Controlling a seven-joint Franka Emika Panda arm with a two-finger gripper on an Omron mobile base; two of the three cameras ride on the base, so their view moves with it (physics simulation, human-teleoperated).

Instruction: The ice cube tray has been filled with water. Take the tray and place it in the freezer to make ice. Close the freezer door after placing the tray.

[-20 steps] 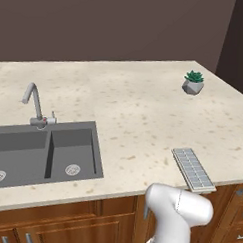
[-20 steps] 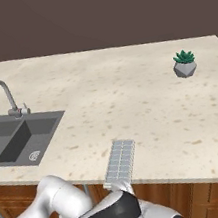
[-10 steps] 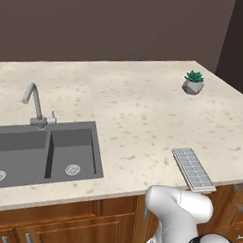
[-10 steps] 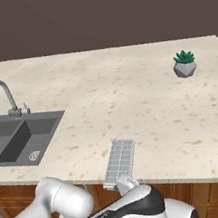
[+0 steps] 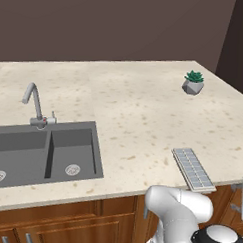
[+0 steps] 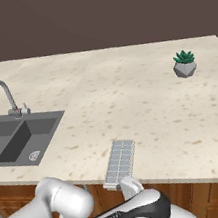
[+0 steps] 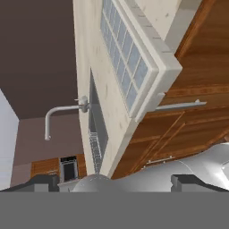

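The ice cube tray (image 5: 193,169) is seen lying flat on the worktop (image 5: 139,109), at the front edge, with its near end jutting slightly over that edge. Relative to the tray, the sink (image 5: 42,152) lies well apart along the same front edge, with the faucet (image 5: 35,103) behind it, and the small potted plant (image 5: 194,82) stands well apart toward the far corner. The tray's cells show a pale blue-grey, taken to be the water; nothing appears spilled beside it.

Compared with a second ago, the tray, sink and plant are unmoved, but the arm has been swung: in the right base view its white and black links have shifted to the right below the tray's overhanging end, and in the left base view a dark joint has appeared below the tray. In the hand view the tray's top and near end are looked at from slightly above the worktop, with wooden cabinet fronts (image 7: 179,129) beside it.

The pincer (image 7: 114,181) is spread wide and holds nothing; its dark tips stand well apart at the bottom of the hand view.

The task is judged barely begun: the tray is not yet grasped, and a lift from the overhanging end seems prepared. Tilting would risk spilling the water.
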